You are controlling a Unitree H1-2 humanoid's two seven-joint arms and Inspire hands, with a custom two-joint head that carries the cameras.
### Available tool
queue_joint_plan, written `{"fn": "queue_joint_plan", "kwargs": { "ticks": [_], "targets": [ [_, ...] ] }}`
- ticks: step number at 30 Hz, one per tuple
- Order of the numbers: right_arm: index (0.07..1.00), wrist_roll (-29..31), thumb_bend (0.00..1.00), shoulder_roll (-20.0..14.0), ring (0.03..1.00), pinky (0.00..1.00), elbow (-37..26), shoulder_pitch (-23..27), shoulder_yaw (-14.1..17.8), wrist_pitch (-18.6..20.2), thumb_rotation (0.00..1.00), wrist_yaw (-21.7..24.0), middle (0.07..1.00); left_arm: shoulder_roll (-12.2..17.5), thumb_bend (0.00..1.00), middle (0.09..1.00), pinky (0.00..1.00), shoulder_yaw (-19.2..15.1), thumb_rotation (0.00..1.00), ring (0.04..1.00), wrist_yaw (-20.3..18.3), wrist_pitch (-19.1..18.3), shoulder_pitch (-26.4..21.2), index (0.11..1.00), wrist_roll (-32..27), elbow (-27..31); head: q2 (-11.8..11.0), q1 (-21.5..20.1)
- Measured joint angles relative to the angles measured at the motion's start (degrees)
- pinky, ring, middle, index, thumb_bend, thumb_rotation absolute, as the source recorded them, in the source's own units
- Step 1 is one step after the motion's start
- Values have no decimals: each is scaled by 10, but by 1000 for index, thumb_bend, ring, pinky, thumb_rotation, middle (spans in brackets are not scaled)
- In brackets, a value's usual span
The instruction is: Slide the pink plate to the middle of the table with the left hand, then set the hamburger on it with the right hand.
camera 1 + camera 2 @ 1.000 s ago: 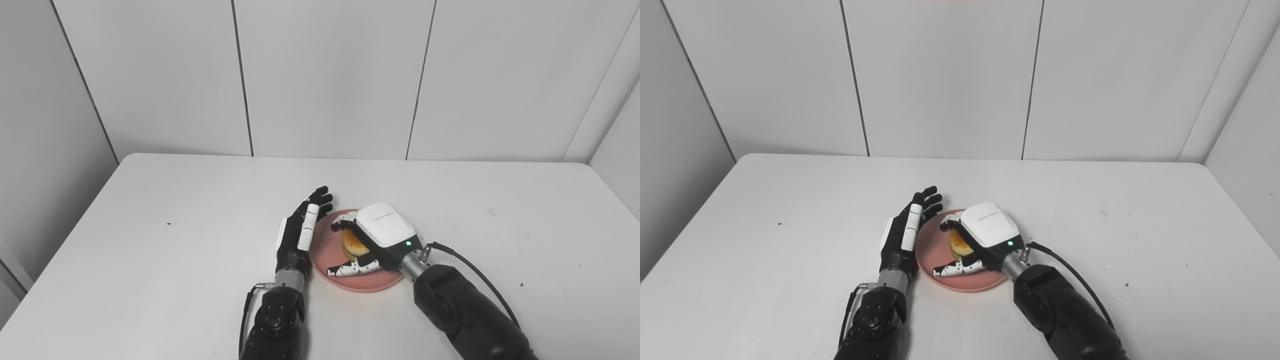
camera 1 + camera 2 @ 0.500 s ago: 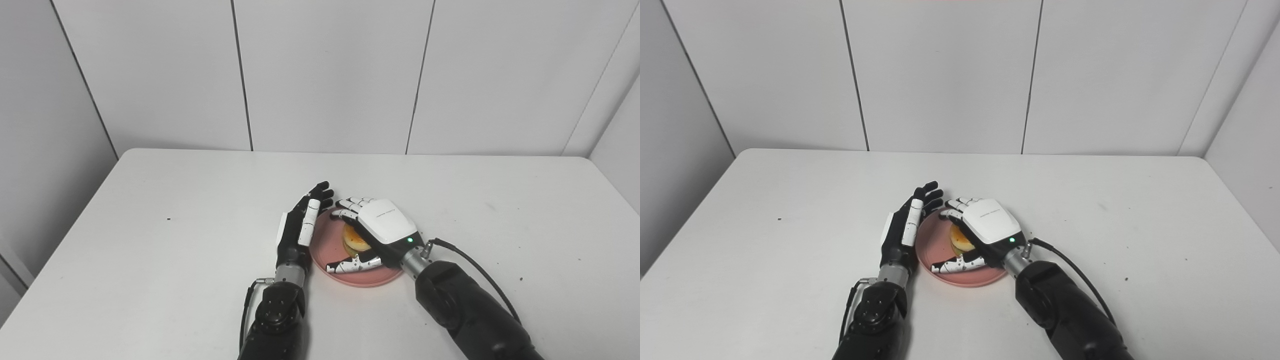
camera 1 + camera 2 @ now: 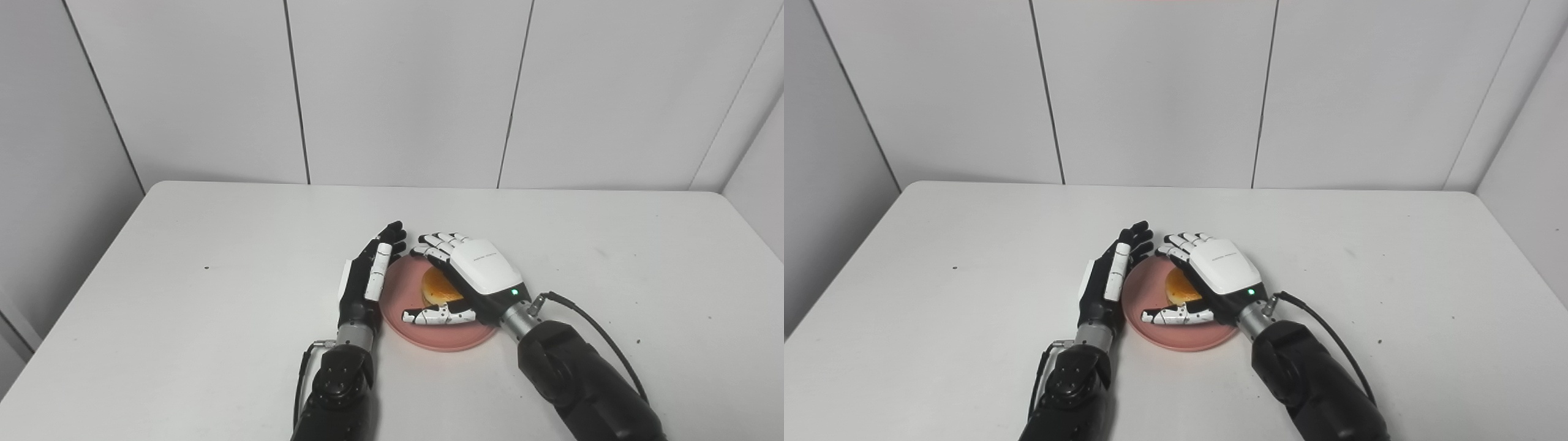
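Observation:
The pink plate [image 3: 401, 309] lies near the middle of the white table [image 3: 184, 275]. The hamburger [image 3: 436, 286] sits on the plate, its orange bun partly hidden under my right hand. My right hand [image 3: 474, 278] is open above the plate, fingers spread past the far side of the burger and thumb stretched out on the near side, apart from the bun. My left hand [image 3: 367, 278] is part open, fingers slightly curled, standing edge-on against the plate's left rim. Both hands also show in the right eye view: left hand [image 3: 1108, 282], right hand [image 3: 1216, 275].
The table's back edge meets a grey panelled wall [image 3: 398, 92]. A black cable [image 3: 588, 318] runs from my right wrist over the table. Small dark specks dot the table surface.
My right hand has opened off the hamburger and risen a little, leaving the burger on the plate. My left hand has stayed put. The camera tilted a little.

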State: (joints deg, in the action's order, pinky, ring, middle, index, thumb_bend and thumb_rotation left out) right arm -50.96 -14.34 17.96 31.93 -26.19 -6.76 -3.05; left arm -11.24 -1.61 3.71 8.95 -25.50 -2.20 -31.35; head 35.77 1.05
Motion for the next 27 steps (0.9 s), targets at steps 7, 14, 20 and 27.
{"fn": "queue_joint_plan", "kwargs": {
  "ticks": [7,14,20,27],
  "targets": [
    [862,15,861,-2,916,908,-36,-2,31,0,1000,-15,930,0,836,839,925,1,931,849,-1,0,0,785,-2,1,0,1],
    [873,50,815,-2,914,878,-55,-2,73,2,970,-10,920,1,825,824,905,1,930,849,1,-2,1,776,-1,4,0,1],
    [838,124,763,20,875,780,-51,-13,128,5,943,-16,876,-1,805,891,937,1,937,940,17,-2,4,819,9,9,0,2],
    [852,302,810,91,872,810,-28,-48,233,26,995,-14,873,-5,794,959,982,3,956,984,76,16,7,920,54,9,0,4]
  ]
}}
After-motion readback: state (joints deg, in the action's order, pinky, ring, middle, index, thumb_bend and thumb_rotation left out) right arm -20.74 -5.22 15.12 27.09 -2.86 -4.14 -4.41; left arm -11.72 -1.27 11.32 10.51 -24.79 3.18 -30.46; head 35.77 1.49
